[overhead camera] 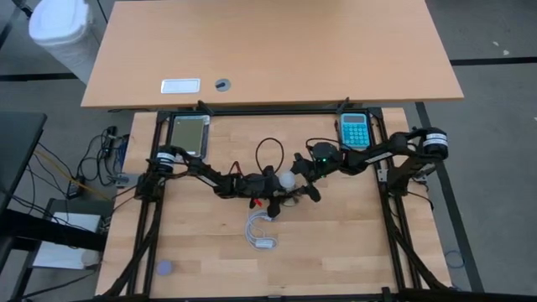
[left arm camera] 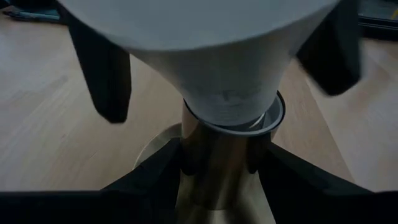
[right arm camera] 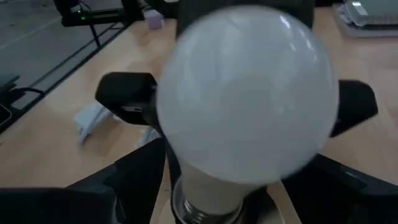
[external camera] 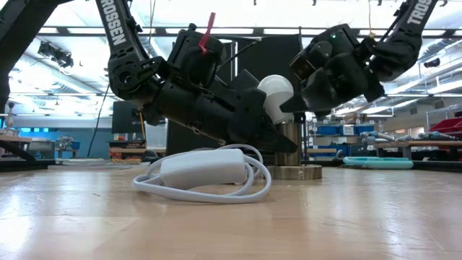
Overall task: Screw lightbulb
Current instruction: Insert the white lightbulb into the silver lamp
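Observation:
The white lightbulb (external camera: 276,91) stands with its narrow base in the mouth of a shiny metal socket (external camera: 289,143) at the table's middle, leaning a little. The socket's round foot (external camera: 294,172) rests on the table. My left gripper (overhead camera: 273,182) reaches in from the left and is shut on the socket. My right gripper (overhead camera: 302,174) comes from the right, open. Its fingers (left arm camera: 99,74) stand on either side of the bulb's globe (right arm camera: 249,99). I cannot tell whether they touch the globe. My left gripper pinches the socket's upright metal tube (left arm camera: 217,165) between its two fingers, just below the rim where the bulb's neck enters. The fingers come almost level from the table's left, slanting slightly down, and lie across the tube. The socket stays upright with its foot on the table.
A coiled white cable with a switch block (external camera: 202,168) lies just near of the socket. A calculator (overhead camera: 354,130) and a grey plate (overhead camera: 188,132) sit at the far edge. A small light purple piece (overhead camera: 164,268) lies near the front left corner. A second desk (overhead camera: 277,50) stands beyond.

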